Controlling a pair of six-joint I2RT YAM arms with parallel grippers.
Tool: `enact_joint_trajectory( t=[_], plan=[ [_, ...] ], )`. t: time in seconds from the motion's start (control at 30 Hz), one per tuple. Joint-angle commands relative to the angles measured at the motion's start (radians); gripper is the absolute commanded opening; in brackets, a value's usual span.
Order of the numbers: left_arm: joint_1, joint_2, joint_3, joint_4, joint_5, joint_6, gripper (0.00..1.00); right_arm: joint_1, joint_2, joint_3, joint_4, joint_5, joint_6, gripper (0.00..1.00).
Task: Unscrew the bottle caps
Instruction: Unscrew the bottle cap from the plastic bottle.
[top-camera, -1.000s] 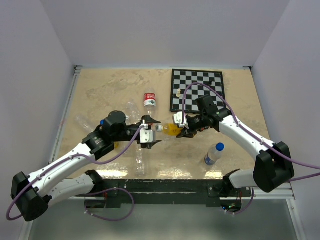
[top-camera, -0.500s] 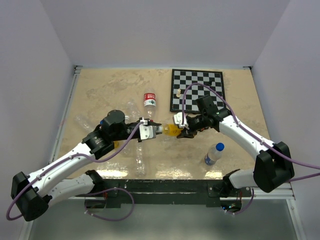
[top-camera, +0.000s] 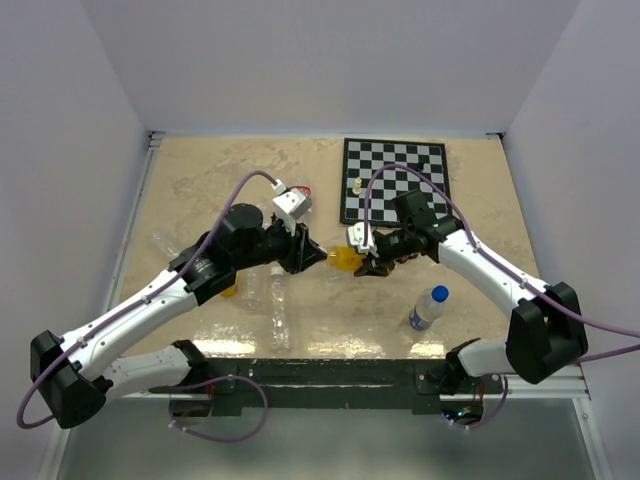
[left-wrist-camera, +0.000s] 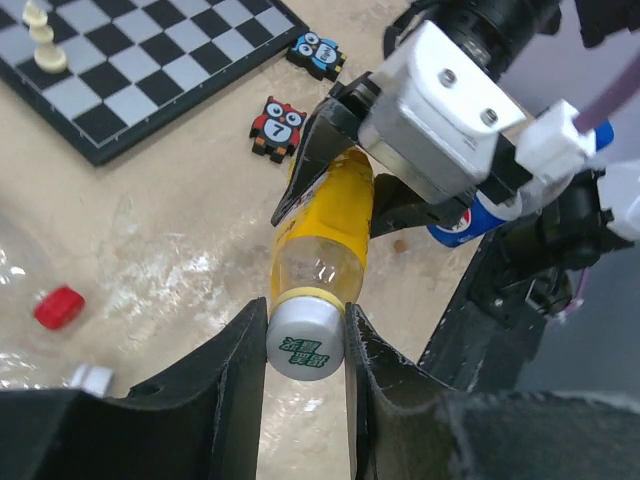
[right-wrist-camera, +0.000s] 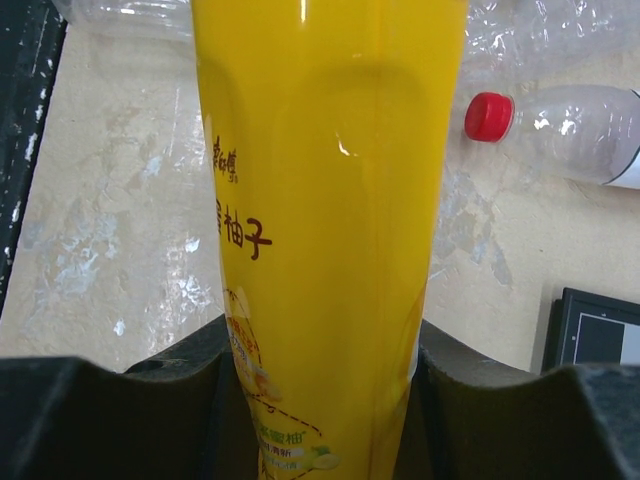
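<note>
An orange-yellow bottle (top-camera: 345, 261) hangs level above the table between both arms. My right gripper (top-camera: 367, 264) is shut on its body, which fills the right wrist view as a yellow bottle (right-wrist-camera: 330, 200) between the black fingers (right-wrist-camera: 130, 410). My left gripper (left-wrist-camera: 305, 345) is shut on its grey-white cap (left-wrist-camera: 305, 338), printed with green letters; both fingers press the cap's sides. From above, the left gripper (top-camera: 318, 256) sits at the bottle's left end. A clear bottle with a blue cap (top-camera: 438, 294) lies at the front right.
A chessboard (top-camera: 395, 180) with white pieces lies at the back right, with two owl tokens (left-wrist-camera: 278, 126) near it. A red-capped clear bottle (right-wrist-camera: 570, 125) lies behind the left wrist. Crushed clear bottles (top-camera: 277, 305) lie under the left arm. An orange-yellow patch (top-camera: 229, 291) shows beneath the left forearm.
My left gripper went from open around the bottle's neck to shut on the cap, then its wrist rolled over, the camera swinging to the far side. The right arm kept still.
</note>
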Motion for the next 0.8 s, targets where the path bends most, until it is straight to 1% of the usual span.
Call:
enact_joint_trajectory(
  t=[0.0, 0.17, 0.2, 0.3, 0.33, 0.4, 0.43, 0.53, 0.6, 0.77],
  plan=[
    [0.0, 0.001, 0.057, -0.046, -0.174, -0.304, 0.0, 0.01, 0.003, 0.023, 0.002, -0.012, -0.029, 0.0],
    [0.0, -0.014, 0.039, -0.021, -0.2, -0.304, 0.0, 0.01, 0.003, 0.021, 0.005, -0.009, -0.027, 0.0],
    [0.0, -0.014, 0.042, -0.02, -0.2, -0.304, 0.04, 0.01, 0.003, 0.021, 0.005, -0.008, -0.027, 0.0],
    [0.0, -0.022, 0.039, -0.007, -0.199, -0.283, 0.35, 0.01, 0.003, 0.021, 0.004, -0.01, -0.029, 0.0],
    [0.0, -0.034, 0.037, 0.002, -0.197, -0.269, 0.5, 0.01, 0.001, 0.021, 0.005, -0.01, -0.029, 0.0],
    [0.0, -0.054, 0.03, 0.012, -0.184, -0.246, 0.68, 0.01, 0.001, 0.021, 0.004, -0.01, -0.027, 0.0],
    [0.001, -0.066, 0.028, 0.016, -0.184, -0.227, 0.75, 0.01, 0.001, 0.023, 0.004, -0.009, -0.027, 0.0],
    [0.001, -0.102, 0.02, 0.016, -0.176, -0.163, 0.88, 0.01, 0.0, 0.023, 0.002, -0.01, -0.027, 0.0],
    [0.001, -0.126, 0.017, 0.01, -0.176, -0.103, 0.94, 0.01, 0.0, 0.023, 0.0, -0.01, -0.029, 0.0],
    [0.001, -0.175, 0.016, -0.02, -0.144, 0.108, 0.98, 0.01, -0.002, 0.025, 0.002, -0.01, -0.029, 0.0]
  ],
)
